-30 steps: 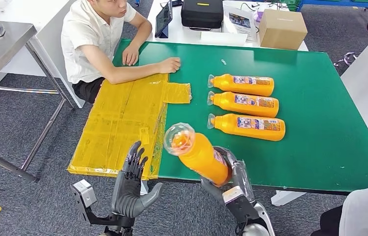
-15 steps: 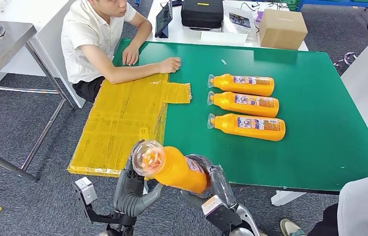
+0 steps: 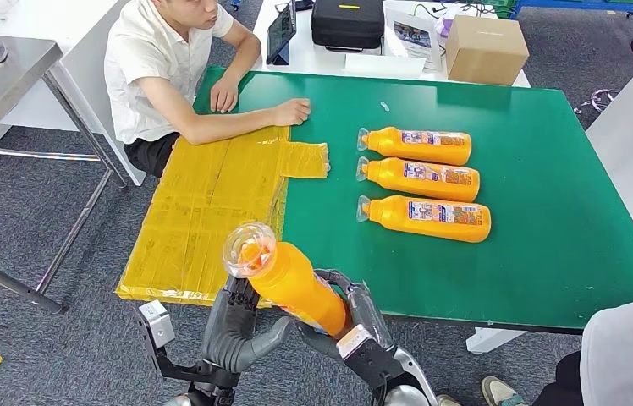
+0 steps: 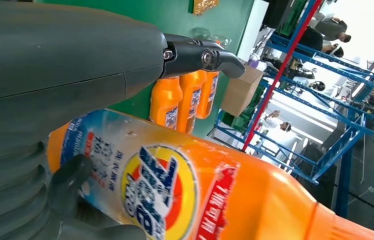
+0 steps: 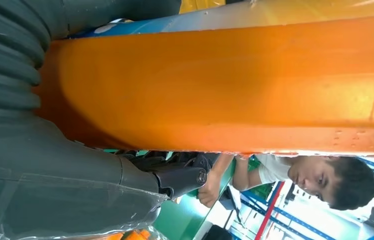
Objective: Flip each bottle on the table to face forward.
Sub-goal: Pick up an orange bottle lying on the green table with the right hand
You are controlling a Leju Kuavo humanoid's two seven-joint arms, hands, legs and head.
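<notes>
My right hand grips an orange bottle by its lower body, off the table's near edge. The bottle tilts up and to the left, and its clear cap points toward me. My left hand stands beside it with fingers raised behind the bottle and thumb spread, its palm close to the label. In the right wrist view the bottle's plain orange side lies against my right hand. Three more orange bottles lie in a row on the green table, labels up.
A yellow taped sheet covers the table's left part. A person sits at the far left with both hands on the table. A cardboard box and a black case stand on the white table behind. Another person stands at my right.
My right hand has carried the bottle left, from over the table's near edge to in front of my left hand. The left hand has risen slightly toward it.
</notes>
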